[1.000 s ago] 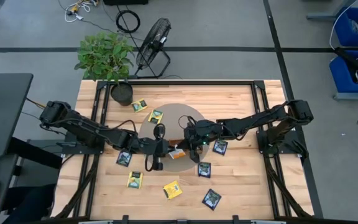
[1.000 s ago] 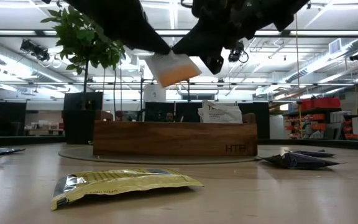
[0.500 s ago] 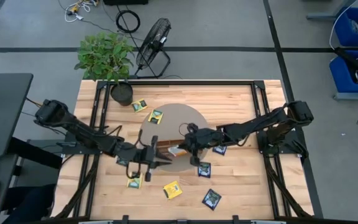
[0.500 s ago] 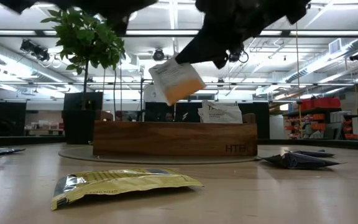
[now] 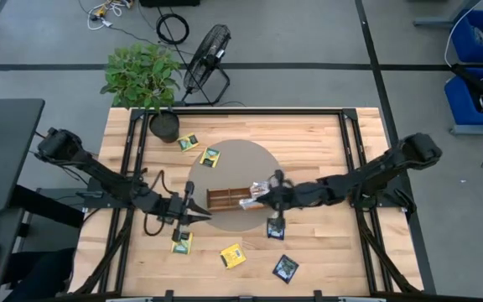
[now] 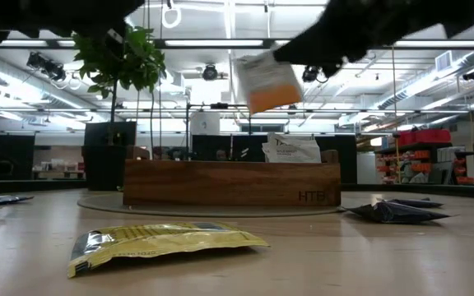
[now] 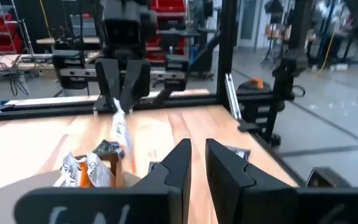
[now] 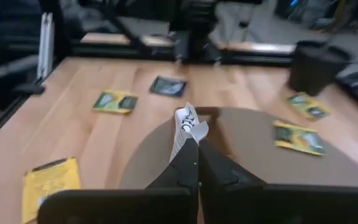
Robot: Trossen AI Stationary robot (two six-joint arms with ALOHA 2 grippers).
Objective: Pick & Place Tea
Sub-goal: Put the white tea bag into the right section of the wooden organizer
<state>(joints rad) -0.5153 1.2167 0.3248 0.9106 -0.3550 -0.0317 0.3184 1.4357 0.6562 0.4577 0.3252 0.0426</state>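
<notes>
At the left of the high view we list the left gripper [image 5: 198, 216], held well above the table at the left edge of the round mat [image 5: 250, 155]. Its fingers [image 7: 178, 163] stand a narrow gap apart and hold nothing; a yellow sachet [image 5: 181, 242] lies on the wood just below it in the frame.

Upper left of centre, we note two green-and-yellow sachets [image 5: 189, 142] lying near the potted plant [image 5: 143, 80].

At centre, we record the wooden tray [image 5: 225, 199] on the mat. In the low view it shows as a long brown box [image 6: 231, 182] with a white sachet [image 6: 291, 149] standing in its right end.

Just right of the tray, the right gripper [image 5: 261, 195] has its fingers [image 8: 188, 163] pinched flat on the white-and-orange sachet [image 6: 266, 82], which hangs in the air above the tray, tilted, orange half lowest. Its own wrist view shows the sachet [image 8: 185, 127] edge-on between the closed tips.

Lower centre and right, we count a dark sachet [image 5: 275, 228], another yellow one [image 5: 232, 256] and a second dark one [image 5: 286, 268] lying on the bare table [image 5: 325, 252].
</notes>
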